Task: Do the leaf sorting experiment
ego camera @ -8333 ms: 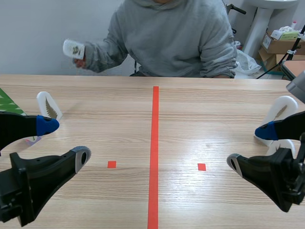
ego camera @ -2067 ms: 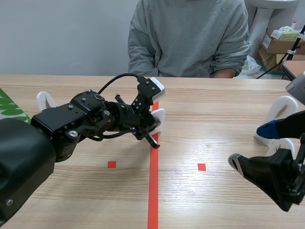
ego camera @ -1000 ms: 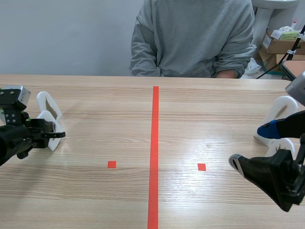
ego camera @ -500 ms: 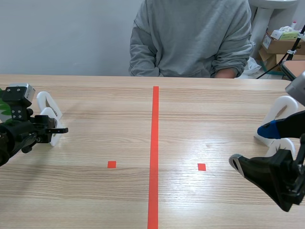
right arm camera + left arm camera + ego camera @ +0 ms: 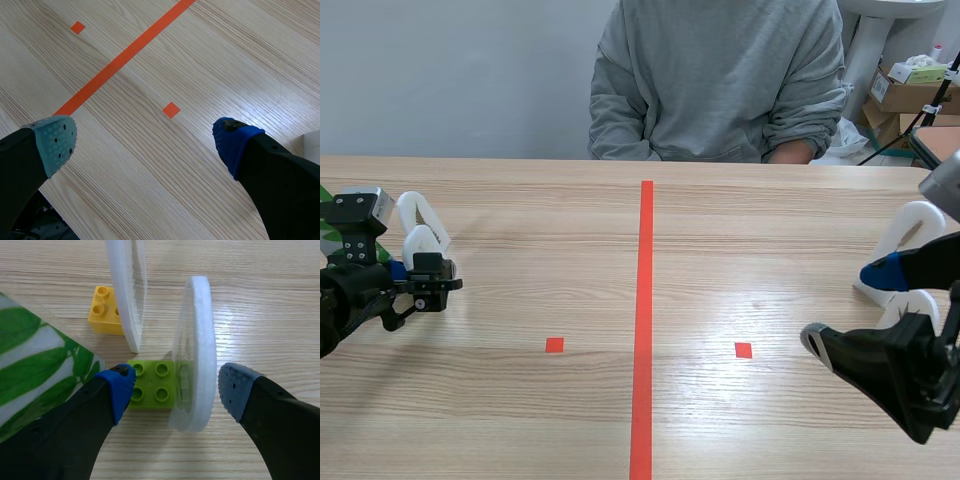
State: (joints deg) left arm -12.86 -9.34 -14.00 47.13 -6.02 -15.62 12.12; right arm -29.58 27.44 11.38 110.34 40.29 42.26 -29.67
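While the right end effector (image 5: 145, 139) sits well apart, spread and empty, the left end effector (image 5: 177, 390) straddles the upright leaf plate (image 5: 196, 340), open, touching neither face.

The farther white oval-framed leaf holder (image 5: 127, 290) loses its upper part out of view and hides one side of the yellow toy brick (image 5: 102, 310). The nearer white oval holder (image 5: 195, 350), between the left pincer (image 5: 177, 382) and its two fingers, covers one side of the lime-green toy brick (image 5: 150, 385); what its window holds is too faint to tell. The green leaf-printed card (image 5: 35, 360) runs out of view beside that pincer. In the scene view the pincer's dark body hides its fingers and the holders' feet near the worktop's (image 5: 740, 260) left edge. At the right edge the right pincer (image 5: 845, 306) covers part of two more white holders (image 5: 910, 235). The person in the grey sweatshirt (image 5: 720, 80) is cut off above the shoulders.
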